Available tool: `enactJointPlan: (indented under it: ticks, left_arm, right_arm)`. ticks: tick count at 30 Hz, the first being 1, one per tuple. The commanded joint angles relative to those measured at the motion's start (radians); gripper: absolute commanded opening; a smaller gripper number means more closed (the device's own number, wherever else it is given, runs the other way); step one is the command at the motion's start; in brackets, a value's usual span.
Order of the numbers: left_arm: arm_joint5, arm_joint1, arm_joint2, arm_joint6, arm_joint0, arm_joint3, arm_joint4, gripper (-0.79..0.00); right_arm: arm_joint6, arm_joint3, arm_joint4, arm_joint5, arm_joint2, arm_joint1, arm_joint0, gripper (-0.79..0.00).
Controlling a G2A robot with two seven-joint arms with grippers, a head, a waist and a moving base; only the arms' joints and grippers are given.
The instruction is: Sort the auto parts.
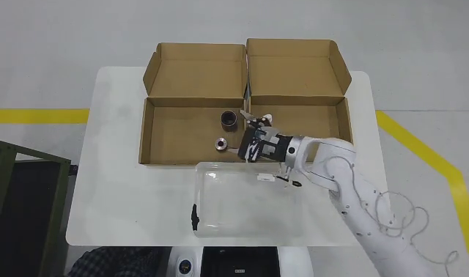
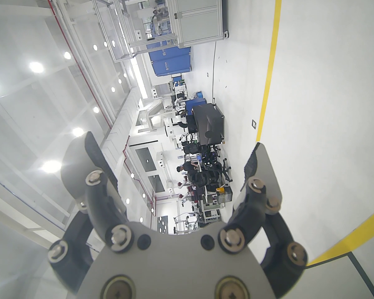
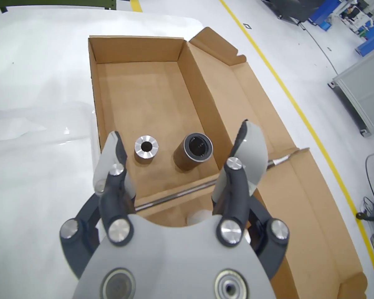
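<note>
**Small steel parts, open end effector above the box wall**

Two short cylinders stand upright, just beside each other, on the floor of one cardboard box [image 3: 137, 94]: a bright silver bush [image 3: 146, 149] and a dark sleeve [image 3: 194, 150], both with the bore facing up. A thin gap runs between the walls of this box and the neighbouring box [image 3: 299, 219]. Both cylinders look like stiff machined metal, probably heavy for their bulk, smooth and apt to slip. The cylinders would be best taken across the outer round wall, low down.

The right end effector [image 3: 179, 130] hangs over those walls, fingers spread wide, holding nothing. The gap passes beneath it. The left end effector [image 2: 174, 140] is also spread and empty, pointing away from the desk [image 3: 34, 79]
</note>
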Motion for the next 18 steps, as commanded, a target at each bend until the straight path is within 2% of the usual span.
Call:
enactJointPlan:
  ticks: [1,3,18]
  left_arm:
    - [0.000,0.000,0.000,0.000,0.000,0.000,0.000,0.000]
    - [0.000,0.000,0.000,0.000,0.000,0.000,0.000,0.000]
    - [0.000,0.000,0.000,0.000,0.000,0.000,0.000,0.000]
  right_arm:
    - [0.000,-0.057,-0.016,0.013,0.058,0.012,-0.074,-0.037]
    - [-0.002,-0.107,-0.028,0.023,0.115,0.024,-0.142,0.000]
    - [-0.122,-0.335,-0.067,0.098,0.508,0.070,-0.567,0.000]
